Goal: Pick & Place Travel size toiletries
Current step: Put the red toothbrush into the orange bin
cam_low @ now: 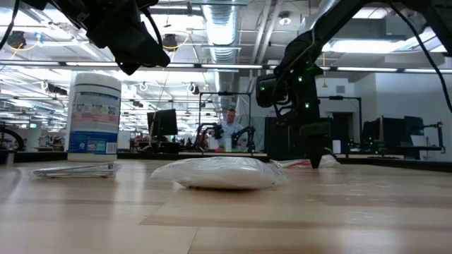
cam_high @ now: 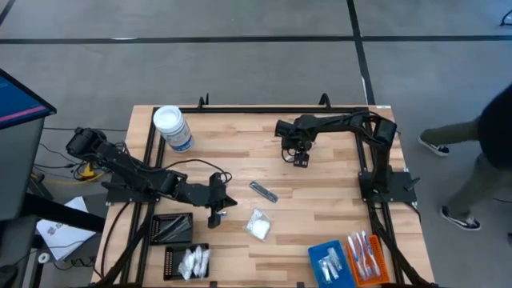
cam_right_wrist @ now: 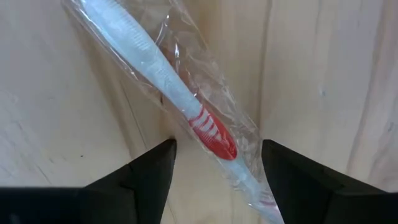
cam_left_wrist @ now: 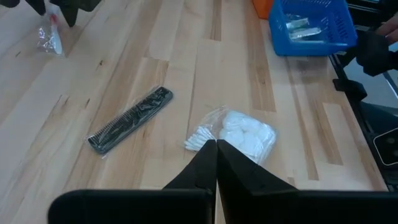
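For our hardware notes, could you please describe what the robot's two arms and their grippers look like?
Both arms are black and jointed, with black cables looping along them. The left gripper has two matte black wedge-shaped fingers. The right gripper has the same dark, blocky fingers. In the low view, small green lights glow on the right arm.

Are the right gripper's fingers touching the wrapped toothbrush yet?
Apart. The right wrist view shows the right gripper open, bare wood between the left finger and the toothbrush.
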